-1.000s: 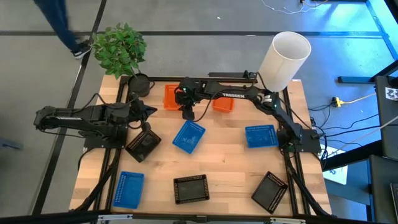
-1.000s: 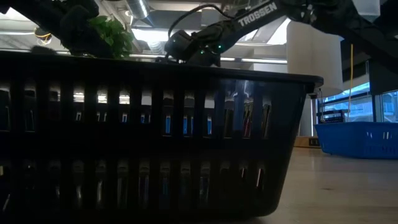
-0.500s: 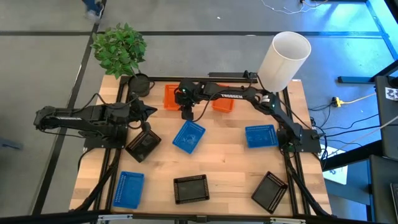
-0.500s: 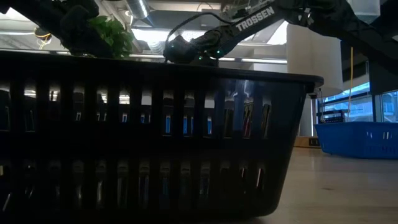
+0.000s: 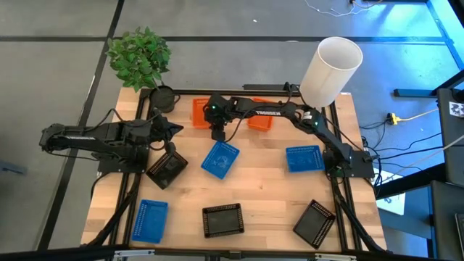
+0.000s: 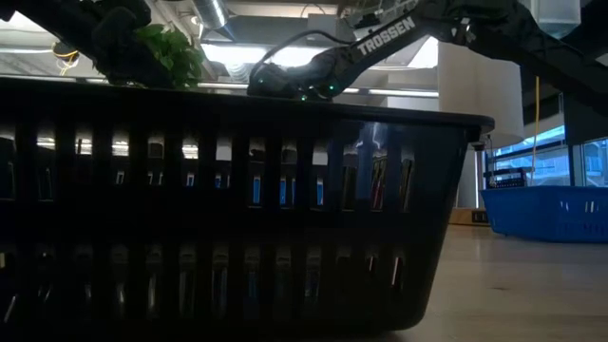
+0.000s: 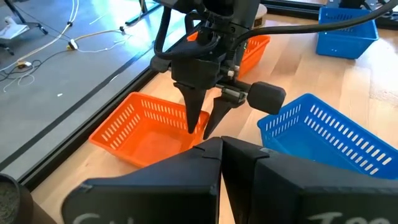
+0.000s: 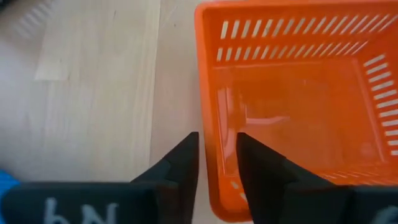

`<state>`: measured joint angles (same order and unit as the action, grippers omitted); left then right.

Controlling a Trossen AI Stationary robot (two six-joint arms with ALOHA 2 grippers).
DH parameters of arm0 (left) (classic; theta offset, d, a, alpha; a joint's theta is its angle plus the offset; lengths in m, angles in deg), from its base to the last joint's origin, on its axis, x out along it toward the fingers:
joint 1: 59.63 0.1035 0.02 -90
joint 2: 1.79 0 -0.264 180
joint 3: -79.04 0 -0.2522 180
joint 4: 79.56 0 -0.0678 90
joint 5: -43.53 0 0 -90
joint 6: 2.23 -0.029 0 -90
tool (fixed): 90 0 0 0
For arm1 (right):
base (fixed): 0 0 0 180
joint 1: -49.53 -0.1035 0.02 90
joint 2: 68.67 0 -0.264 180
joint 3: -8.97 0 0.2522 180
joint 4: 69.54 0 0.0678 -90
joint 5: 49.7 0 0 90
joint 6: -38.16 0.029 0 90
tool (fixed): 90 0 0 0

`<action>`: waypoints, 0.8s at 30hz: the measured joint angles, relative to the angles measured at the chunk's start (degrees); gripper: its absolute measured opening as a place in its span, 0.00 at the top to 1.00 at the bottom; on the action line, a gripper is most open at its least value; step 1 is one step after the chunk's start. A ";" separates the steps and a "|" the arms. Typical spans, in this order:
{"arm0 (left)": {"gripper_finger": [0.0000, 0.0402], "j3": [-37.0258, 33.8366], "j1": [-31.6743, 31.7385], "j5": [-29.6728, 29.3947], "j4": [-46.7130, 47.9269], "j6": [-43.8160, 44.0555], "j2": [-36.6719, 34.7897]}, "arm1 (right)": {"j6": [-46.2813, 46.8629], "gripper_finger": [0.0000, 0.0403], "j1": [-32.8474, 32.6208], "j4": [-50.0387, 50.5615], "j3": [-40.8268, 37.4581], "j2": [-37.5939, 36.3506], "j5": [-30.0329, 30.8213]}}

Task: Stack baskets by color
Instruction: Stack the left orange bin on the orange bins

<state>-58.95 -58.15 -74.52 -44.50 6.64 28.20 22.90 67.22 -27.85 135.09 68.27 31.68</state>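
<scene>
Non-task items, far edge of tabletop
Green potted plant point(image 5: 139, 58) at far-left corner; tall white cylinder point(image 5: 330, 70) at far-right corner.

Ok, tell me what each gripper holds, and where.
Right gripper straddles the orange basket's side wall, closing, not yet gripping. Left gripper is shut, empty.
</scene>
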 joint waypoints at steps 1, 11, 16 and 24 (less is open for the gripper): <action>1.00 0.00 0.00 0.00 0.02 0.00 0.00 | -0.01 0.77 0.00 0.12 0.00 0.00 0.00; 1.00 0.00 0.00 0.00 0.04 0.00 0.00 | -0.23 0.97 0.02 -0.22 0.38 0.00 1.55; 1.00 0.00 0.00 0.00 0.07 0.00 0.00 | -3.05 0.98 -0.59 9.43 7.19 0.00 4.73; 1.00 0.00 -0.02 0.01 0.10 -0.02 -0.01 | -6.96 0.99 -2.57 26.41 22.56 -1.11 10.29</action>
<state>-58.95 -58.17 -74.51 -44.40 6.61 28.20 15.94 64.65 -1.44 157.65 67.16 41.97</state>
